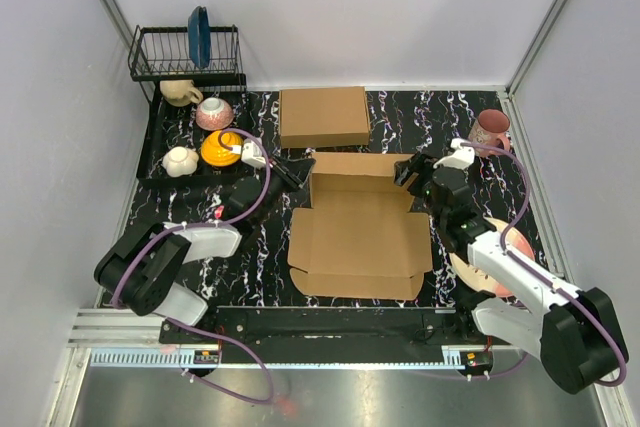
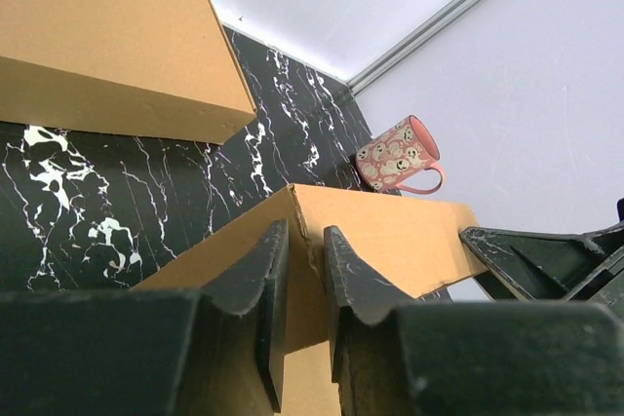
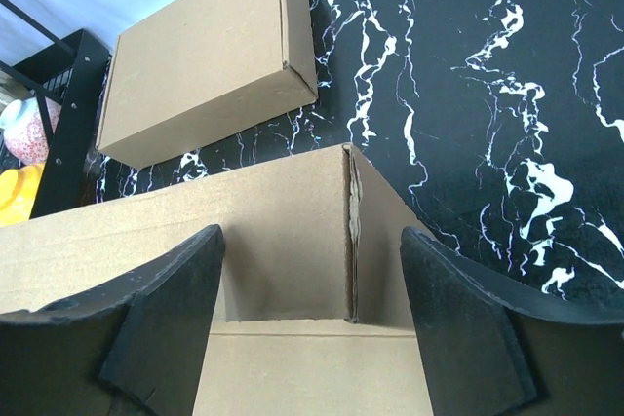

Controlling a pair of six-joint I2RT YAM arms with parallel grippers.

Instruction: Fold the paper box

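Table: black marbled top. Paper box lies at its centre, partly formed, with base flat, rear wall raised and front flaps splayed. A closed cardboard box sits just behind it.

Handling, judged: light; panels stiff, scored creases weak; corrugated edges crush under a hard pinch. Best hold is on wall tops near the corners.

Left gripper: fingers narrow, pinching the rear wall's left corner.

Right gripper: fingers wide, straddling the right corner, no contact visible.
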